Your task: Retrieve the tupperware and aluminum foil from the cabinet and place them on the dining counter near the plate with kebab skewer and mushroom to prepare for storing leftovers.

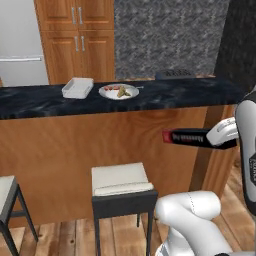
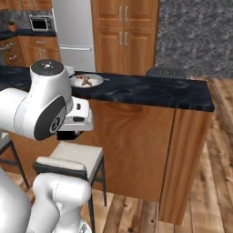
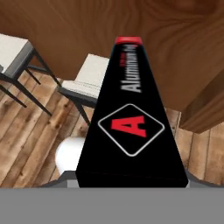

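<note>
The gripper [image 1: 216, 136] is closed on the foil box [image 1: 187, 137], a long black carton with red ends that sticks out level from the hand, pointing away from the arm. In the hand view the box [image 3: 131, 127] runs straight ahead from the gripper, showing a red letter in a white-edged diamond and the word Aluminum; the fingers themselves show at either side of its near end.

Above the gripper and farther off lies the worktop [image 1: 175, 92], a long slab of dark marbled stone on a warm wooden front [image 1: 75, 155]. The gripper hangs in front of that wooden face, below the slab's edge. On the slab, up and well off toward the box's far end, stands the white tupperware [image 1: 77, 87], and just beside it the plate [image 1: 119, 91] with food on it; the two are close but apart. The foil box is well apart from both.

Below the box's tip stands a stool [image 1: 121, 182] with a cream seat on a dark frame, and part of another stool [image 1: 6, 192] shows farther along. The floor [image 3: 26, 144] is wooden planking. Behind the worktop rise wooden cabinets [image 1: 75, 40], a pale fridge [image 1: 20, 45] and a speckled grey wall [image 1: 165, 35]. In the right base view a microwave [image 2: 41, 22] sits far back.
</note>
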Robot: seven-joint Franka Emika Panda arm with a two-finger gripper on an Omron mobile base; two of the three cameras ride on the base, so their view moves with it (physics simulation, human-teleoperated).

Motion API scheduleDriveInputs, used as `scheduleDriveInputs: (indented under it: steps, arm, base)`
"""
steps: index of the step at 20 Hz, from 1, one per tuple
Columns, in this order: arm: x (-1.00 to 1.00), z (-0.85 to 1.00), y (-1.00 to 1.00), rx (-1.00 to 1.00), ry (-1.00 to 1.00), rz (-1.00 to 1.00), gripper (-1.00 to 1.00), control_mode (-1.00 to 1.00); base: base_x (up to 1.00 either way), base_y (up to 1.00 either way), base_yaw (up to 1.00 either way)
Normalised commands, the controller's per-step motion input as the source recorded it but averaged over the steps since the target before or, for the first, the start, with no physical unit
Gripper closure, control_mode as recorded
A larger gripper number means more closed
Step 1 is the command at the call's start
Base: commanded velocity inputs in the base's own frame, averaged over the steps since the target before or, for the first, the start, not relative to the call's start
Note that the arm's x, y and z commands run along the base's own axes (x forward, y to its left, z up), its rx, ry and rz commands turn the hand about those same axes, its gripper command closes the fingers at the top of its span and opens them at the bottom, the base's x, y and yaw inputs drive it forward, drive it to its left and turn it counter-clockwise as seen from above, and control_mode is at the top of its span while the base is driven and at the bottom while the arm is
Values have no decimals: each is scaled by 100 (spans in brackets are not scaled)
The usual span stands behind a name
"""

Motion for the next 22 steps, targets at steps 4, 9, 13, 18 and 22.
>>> scheduleDriveInputs:
  steps: [4,9,13,18,22]
  arm:
    - [0,0,0,0,0,0,100,100]
    - [0,18,-14,0,-17,-5,100,-100]
    - [0,46,-36,1,-40,-4,100,-100]
    - [0,50,-5,0,-32,0,100,-100]
    - [23,29,0,0,-33,0,100,-100]
  base:
    - [48,41,-35]
    - [10,-2,-15]
    - [0,0,0]
    - [0,0,0]
    - [0,0,0]
